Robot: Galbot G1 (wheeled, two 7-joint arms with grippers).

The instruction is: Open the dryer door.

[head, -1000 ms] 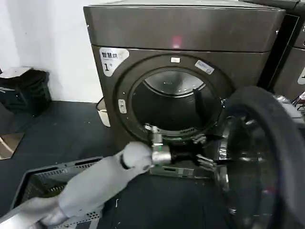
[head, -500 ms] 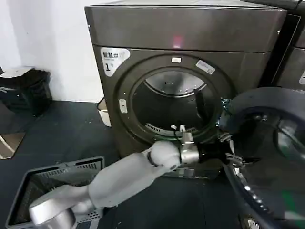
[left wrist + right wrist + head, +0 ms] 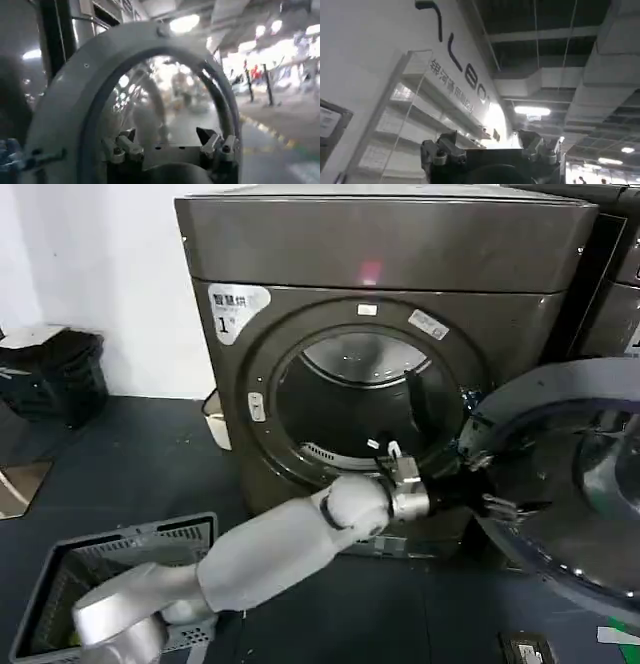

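The dryer is a dark grey-bronze box with a silver "1" label and a round opening that stands uncovered. The dryer door is swung far out to the right, its grey inner side facing me. My left arm reaches from the lower left across the dryer's front. Its left gripper sits at the near edge of the door's inner rim. In the left wrist view the left gripper is open, with the door's grey ring and glass just beyond the fingertips and nothing between them. The right gripper is open, parked and pointing up at a ceiling.
A grey slatted basket sits on the dark floor at the lower left, under my left arm. A black bin stands by the white wall at the left. A neighbouring machine stands just right of the dryer, behind the open door.
The door has swung further open to the right. My left arm has stretched rightward with it, the gripper staying at the door's inner rim.
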